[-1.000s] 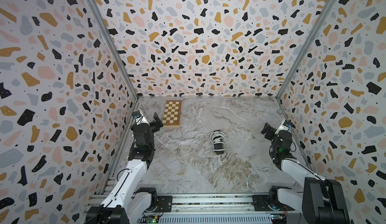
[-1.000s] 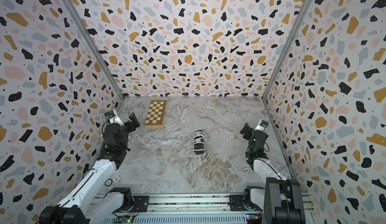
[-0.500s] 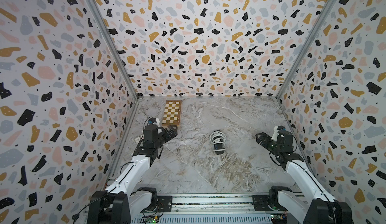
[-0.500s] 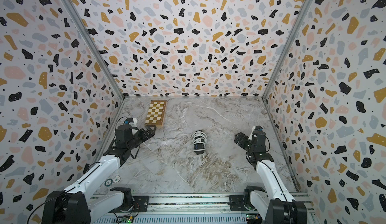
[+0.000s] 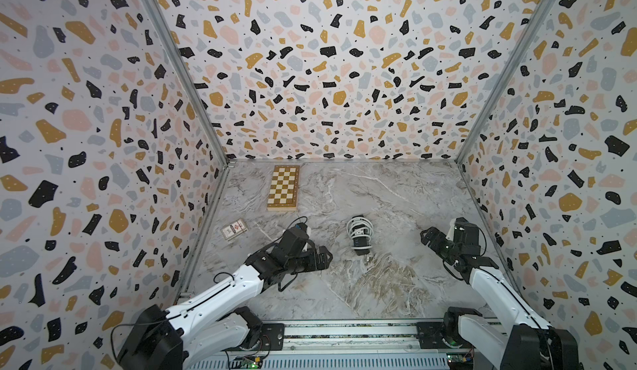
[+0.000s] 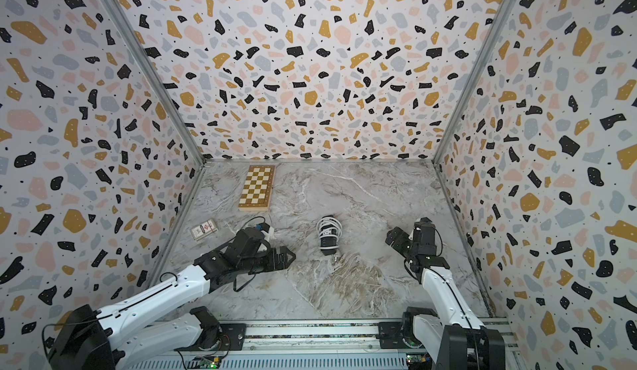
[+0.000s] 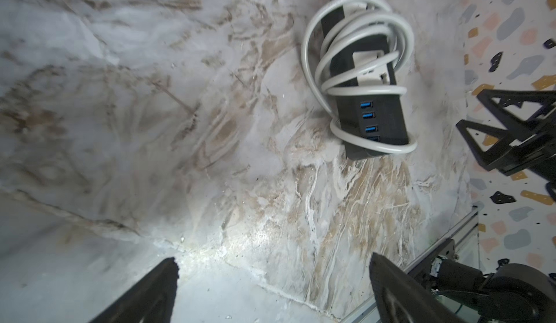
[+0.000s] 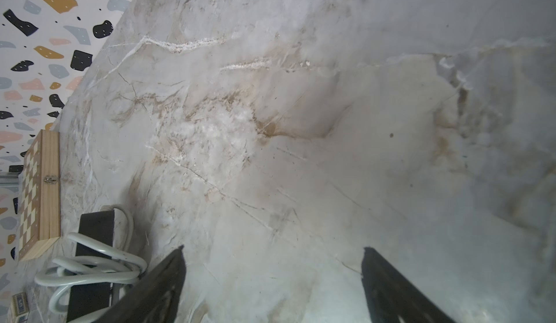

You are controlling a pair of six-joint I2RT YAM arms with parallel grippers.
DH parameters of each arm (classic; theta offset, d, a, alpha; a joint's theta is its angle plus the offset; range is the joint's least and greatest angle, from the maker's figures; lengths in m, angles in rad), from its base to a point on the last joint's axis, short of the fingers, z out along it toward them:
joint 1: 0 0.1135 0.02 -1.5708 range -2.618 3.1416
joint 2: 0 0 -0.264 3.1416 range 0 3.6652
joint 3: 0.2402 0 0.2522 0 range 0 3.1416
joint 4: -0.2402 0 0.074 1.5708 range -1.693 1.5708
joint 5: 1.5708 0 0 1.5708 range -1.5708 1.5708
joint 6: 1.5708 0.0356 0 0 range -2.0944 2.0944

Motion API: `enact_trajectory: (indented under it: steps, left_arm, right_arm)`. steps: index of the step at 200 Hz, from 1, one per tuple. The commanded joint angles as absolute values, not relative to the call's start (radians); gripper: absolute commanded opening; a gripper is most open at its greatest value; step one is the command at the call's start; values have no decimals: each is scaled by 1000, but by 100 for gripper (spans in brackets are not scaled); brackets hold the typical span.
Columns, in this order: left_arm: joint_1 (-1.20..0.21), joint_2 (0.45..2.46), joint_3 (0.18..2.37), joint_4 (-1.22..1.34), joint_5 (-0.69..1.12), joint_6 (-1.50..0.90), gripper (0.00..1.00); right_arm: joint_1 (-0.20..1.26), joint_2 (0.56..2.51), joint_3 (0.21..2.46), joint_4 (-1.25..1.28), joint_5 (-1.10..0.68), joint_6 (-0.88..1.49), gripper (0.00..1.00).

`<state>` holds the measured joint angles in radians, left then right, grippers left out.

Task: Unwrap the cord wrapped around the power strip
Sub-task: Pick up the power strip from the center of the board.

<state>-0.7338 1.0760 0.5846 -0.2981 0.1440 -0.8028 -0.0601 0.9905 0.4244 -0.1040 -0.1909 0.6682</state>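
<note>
Left wrist | cord (image 7: pixel 367 90) coiled round black power strip (image 7: pixel 382 119) | left gripper (image 7: pixel 272 259), right gripper (image 8: pixel 273 250) released

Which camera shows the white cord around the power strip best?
The left wrist view: the cord shows large, each loop around the power strip distinct. Both top views show the cord small; the right wrist view shows only part of the cord.

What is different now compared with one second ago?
Both arms lowered and reached inward toward the power strip; the left gripper and right gripper hold nothing. The strip, its wrapped cord and the chessboard stayed put.
</note>
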Motion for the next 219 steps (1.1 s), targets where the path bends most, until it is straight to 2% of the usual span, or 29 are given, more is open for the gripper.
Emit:
enact_trajectory:
  steps: [1, 79, 111, 219]
  left_arm:
    - [-792, 1149, 660, -299, 60, -824, 99]
    - [-903, 1418, 916, -274, 44, -765, 99]
    - [-910, 1527, 996, -278, 19, -754, 99]
    - [-923, 1776, 1198, -342, -42, -744, 99]
  right_arm:
    - [-58, 989, 415, -62, -193, 694, 92]
    - [-59, 973, 414, -91, -170, 689, 94]
    - [-59, 967, 406, -93, -172, 689, 99]
    - [-58, 974, 361, -48, -170, 692, 99]
